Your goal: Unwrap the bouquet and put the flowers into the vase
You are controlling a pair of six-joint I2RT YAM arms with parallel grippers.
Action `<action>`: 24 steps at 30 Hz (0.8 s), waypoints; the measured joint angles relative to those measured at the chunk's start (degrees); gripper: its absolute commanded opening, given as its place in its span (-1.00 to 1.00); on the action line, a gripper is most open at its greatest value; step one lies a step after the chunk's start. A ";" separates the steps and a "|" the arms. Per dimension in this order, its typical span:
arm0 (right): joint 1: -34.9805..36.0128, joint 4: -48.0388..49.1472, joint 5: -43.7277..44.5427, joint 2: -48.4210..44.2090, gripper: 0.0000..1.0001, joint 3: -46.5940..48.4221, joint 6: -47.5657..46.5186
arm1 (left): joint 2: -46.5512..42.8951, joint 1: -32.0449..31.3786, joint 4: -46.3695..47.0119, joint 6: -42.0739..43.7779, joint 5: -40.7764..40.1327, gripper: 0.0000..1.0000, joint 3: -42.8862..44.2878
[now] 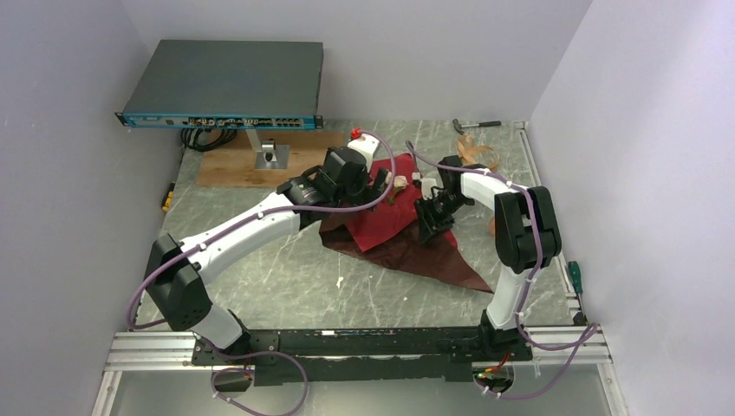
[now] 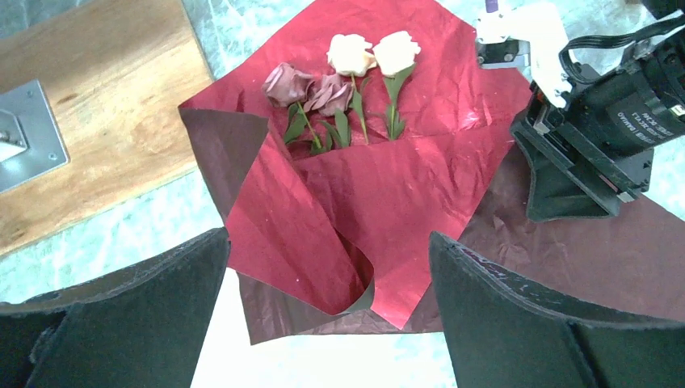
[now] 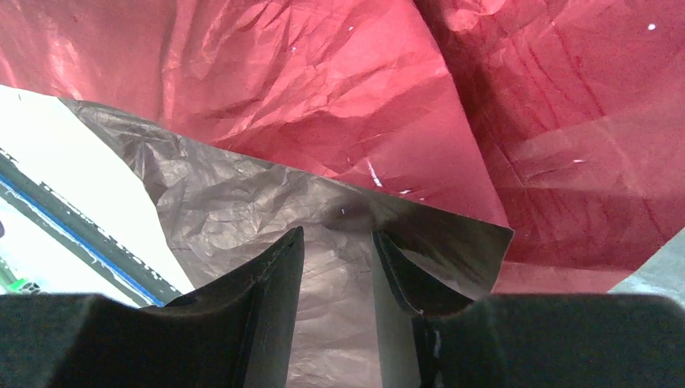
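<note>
The bouquet's dark red wrapping paper [image 1: 390, 238] lies spread on the table, its flaps still folded over the stems [image 2: 380, 202]. The flowers [image 2: 347, 81], two cream and two dusky pink roses, rest on the sheet's far part [image 1: 400, 182]. My left gripper [image 2: 327, 242] hangs wide open above the paper's pointed lower fold [image 1: 379, 185] and touches nothing. My right gripper [image 3: 338, 242] is at the sheet's right side [image 1: 431, 227]. Its fingers [image 3: 279, 275] stand a narrow gap apart astride a lifted flap showing its dull underside. An orange sliver [image 1: 491, 228] behind the right arm may be the vase.
A grey equipment box [image 1: 225, 82] on a metal stand sits on a wooden board [image 1: 251, 165] at the back left. Loose tan ribbon [image 1: 478, 156] and a hammer [image 1: 477, 124] lie at the back right. A green-handled tool [image 1: 574, 276] lies by the right rail.
</note>
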 measured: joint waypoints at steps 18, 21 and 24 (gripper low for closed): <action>0.61 0.48 2.69 0.00 -0.26 -0.63 -3.26 | 1.79 9.97 -5.88 -11.08 6.45 0.99 -1.90; 0.63 0.46 2.69 0.00 -0.26 -0.63 -3.50 | -2.91 9.90 -6.93 -10.97 7.80 0.99 -5.57; 0.63 0.44 2.69 0.00 -0.26 -0.61 -3.65 | -5.66 9.84 -7.34 -11.56 9.53 0.99 -6.71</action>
